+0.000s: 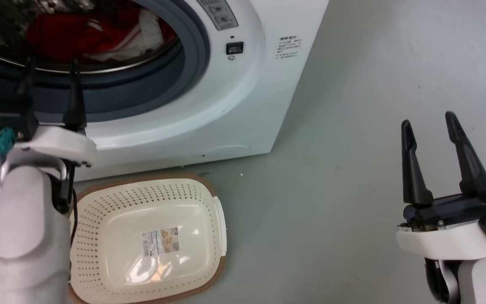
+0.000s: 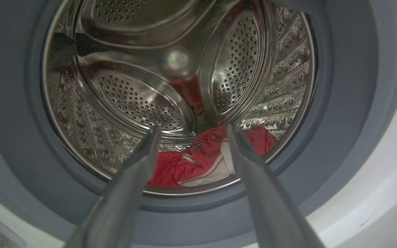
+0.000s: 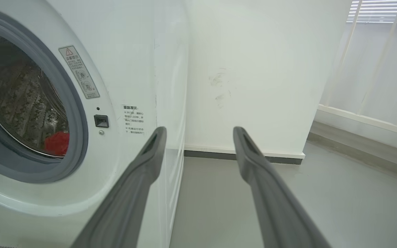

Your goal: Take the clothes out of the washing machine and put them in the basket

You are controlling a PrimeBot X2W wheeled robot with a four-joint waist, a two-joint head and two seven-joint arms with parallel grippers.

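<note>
The red clothes (image 1: 91, 33) with white striped trim lie at the bottom of the steel drum of the white washing machine (image 1: 234, 105). My left gripper (image 1: 51, 65) is open at the porthole's lower rim, fingers pointing into the drum. In the left wrist view the clothes (image 2: 202, 162) show between and beyond the open left gripper (image 2: 192, 129), apart from it. The cream basket (image 1: 99, 211) with a brown rim stands empty on the floor in front of the machine. My right gripper (image 1: 427, 119) hangs open over the floor at the right, holding nothing. The clothes (image 3: 57, 143) also peek out in the right wrist view.
Grey floor (image 1: 373, 84) stretches to the right of the machine. In the right wrist view a white wall (image 3: 260, 75) stands behind the machine (image 3: 129, 69), with a curtained window (image 3: 377, 62) further right. The grey door gasket (image 2: 339, 103) rings the porthole.
</note>
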